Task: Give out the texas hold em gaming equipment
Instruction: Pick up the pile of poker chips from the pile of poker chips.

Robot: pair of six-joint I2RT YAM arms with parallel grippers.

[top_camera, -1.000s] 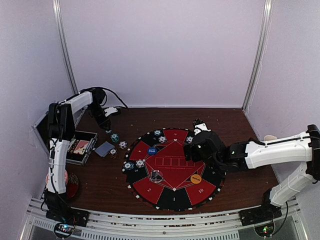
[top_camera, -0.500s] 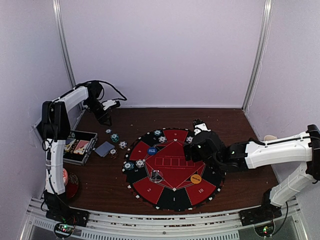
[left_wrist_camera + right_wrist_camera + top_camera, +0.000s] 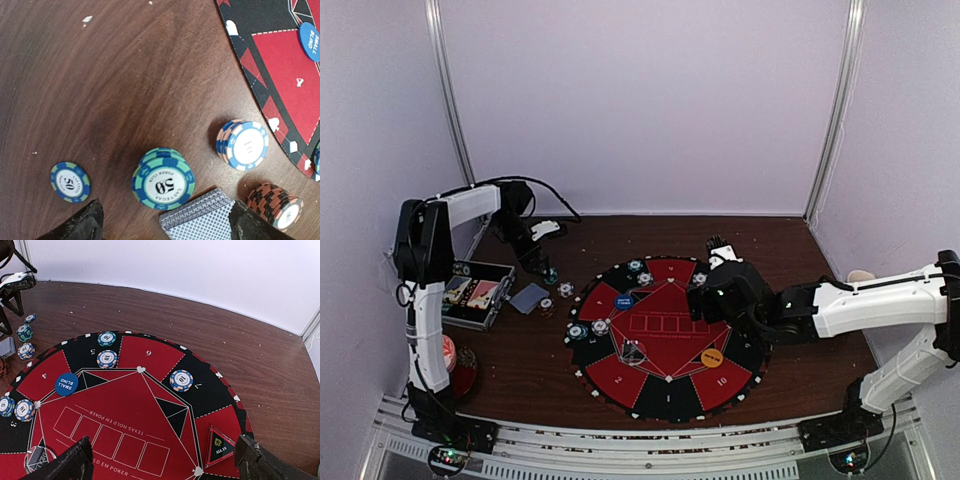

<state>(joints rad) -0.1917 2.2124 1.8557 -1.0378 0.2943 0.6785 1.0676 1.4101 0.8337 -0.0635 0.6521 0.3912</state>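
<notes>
Both arms' jaws spread, you have chip stacks (image 3: 107, 359) and the small-blind button (image 3: 66, 384) on the mat (image 3: 150, 352); playing cards (image 3: 197, 222) and more chips (image 3: 163, 180) wait beside it.

Chips (image 3: 163, 178) in nine spots, one card deck (image 3: 200, 222), one blue disc (image 3: 66, 383), one orange disc (image 3: 712, 355)

Your left hand (image 3: 536, 262) hangs over the far left of the bench (image 3: 800, 250), just beside a teal chip (image 3: 550, 274). Your right hand (image 3: 700, 300) sits above the round mat (image 3: 665, 395), where the blue button (image 3: 624, 301) and orange button (image 3: 712, 355) lie well apart. Grey-blue cards (image 3: 530, 297) lie beside an open case (image 3: 490, 268).
</notes>
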